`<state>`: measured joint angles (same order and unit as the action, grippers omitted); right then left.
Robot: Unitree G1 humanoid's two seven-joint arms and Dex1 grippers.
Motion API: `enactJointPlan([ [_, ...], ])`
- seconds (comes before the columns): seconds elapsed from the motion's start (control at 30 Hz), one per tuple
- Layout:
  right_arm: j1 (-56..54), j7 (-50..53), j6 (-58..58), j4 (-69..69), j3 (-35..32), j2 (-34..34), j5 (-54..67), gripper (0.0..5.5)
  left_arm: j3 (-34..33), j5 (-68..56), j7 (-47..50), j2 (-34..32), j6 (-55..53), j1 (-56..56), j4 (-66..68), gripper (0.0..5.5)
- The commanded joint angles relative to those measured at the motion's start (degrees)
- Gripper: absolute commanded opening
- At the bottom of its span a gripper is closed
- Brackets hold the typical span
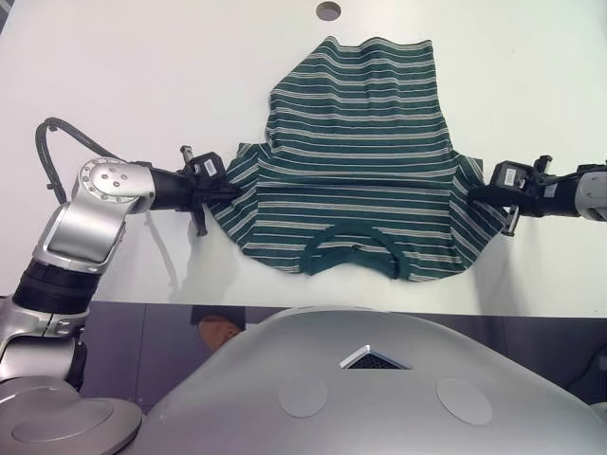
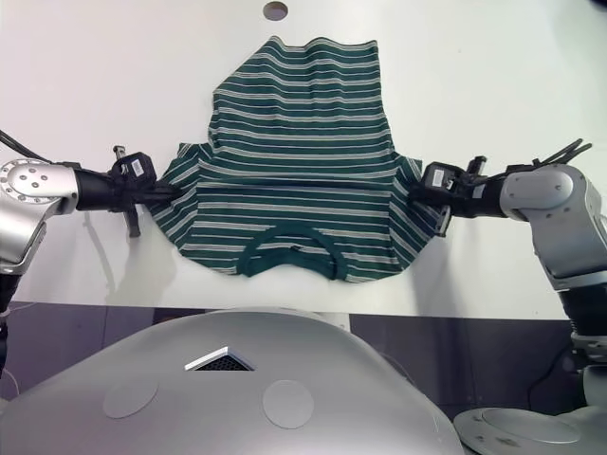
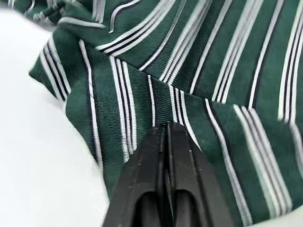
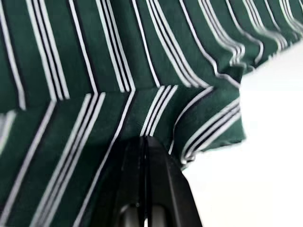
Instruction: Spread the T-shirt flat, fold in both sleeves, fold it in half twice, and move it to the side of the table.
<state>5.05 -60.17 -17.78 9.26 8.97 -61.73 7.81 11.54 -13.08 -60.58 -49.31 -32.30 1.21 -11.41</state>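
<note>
A white table (image 1: 114, 76) is carrying the T-shirt (image 1: 356, 142), dark green with white stripes. In the left eye view the shirt is lying with its collar (image 1: 349, 248) toward the table's near edge and its hem toward the far side. A round hole (image 1: 328, 10) in the tabletop is sitting just beyond the hem, apart from the cloth. Nothing is standing between the shirt and either arm. The left gripper (image 1: 228, 192) is meeting the shirt at its left sleeve (image 1: 239, 171). Its arm is coming in low and nearly level from the shirt's left side, with the elbow bent.

In the right eye view the right gripper (image 2: 414, 192) is touching the shirt's right sleeve (image 2: 410, 175). Its forearm is stretching in level from the shirt's right side. The cloth is creasing in a line across the chest between the two grippers, and the shoulders are lying mostly flat below it.

In the left wrist view the two black fingers (image 3: 147, 175) are pressing together with no gap, pinching a fold of striped fabric at their tips. The sleeve edge is lying on the white surface just beside them.

In the right wrist view the fingers (image 4: 158, 175) are likewise closing tight, gripping the cloth near the sleeve's hem.
</note>
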Motion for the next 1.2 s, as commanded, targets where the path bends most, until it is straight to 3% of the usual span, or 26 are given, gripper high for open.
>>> enactJointPlan([
  [0.03, -7.7, 0.1, -2.2, 0.9, -5.5, 3.6, 5.7, 0.00, -10.9, -12.0, 3.2, 9.9, -7.1, 18.5, 10.2, 0.76],
  [0.13, -13.9, 1.1, -3.5, -0.5, -7.3, 6.8, 8.1, 0.00, -9.1, -8.9, 9.3, 20.0, -4.2, 32.1, 28.5, 1.42],
  [0.23, -20.1, 4.5, -4.1, -3.0, -7.2, 11.8, 8.7, 0.00, -6.7, -2.8, 15.5, 28.9, 4.5, 42.7, 52.2, 1.42],
  [0.47, -22.0, 7.7, -3.0, -4.6, -4.2, 18.0, 6.0, 0.00, -5.7, 5.4, 21.6, 34.5, 12.2, 51.9, 80.2, 1.42],
  [0.7, -20.6, 8.0, -2.3, -5.2, -3.2, 19.5, 4.2, 0.00, -7.6, 8.4, 18.0, 33.3, 15.4, 52.4, 84.4, 1.42],
  [0.83, -21.7, 7.7, -1.3, -7.5, -2.1, 19.9, 2.4, 0.00, -8.6, 8.5, 15.7, 33.9, 13.2, 51.1, 85.1, 0.77],
  [0.93, -21.4, 7.8, -1.0, -7.6, -1.9, 20.0, 1.8, 0.00, -10.1, 8.3, 16.1, 34.4, 17.7, 50.7, 84.3, 0.14],
  [1.03, -21.0, 7.8, -0.8, -7.6, -1.6, 20.0, 1.2, 0.00, -11.0, 7.7, 14.0, 35.2, 22.5, 51.2, 82.0, 0.04],
  [1.2, -19.7, 7.1, -0.6, -7.3, -0.9, 19.6, -0.1, 0.00, -3.0, 12.3, 3.7, 35.8, 24.1, 46.0, 69.3, 0.04],
])
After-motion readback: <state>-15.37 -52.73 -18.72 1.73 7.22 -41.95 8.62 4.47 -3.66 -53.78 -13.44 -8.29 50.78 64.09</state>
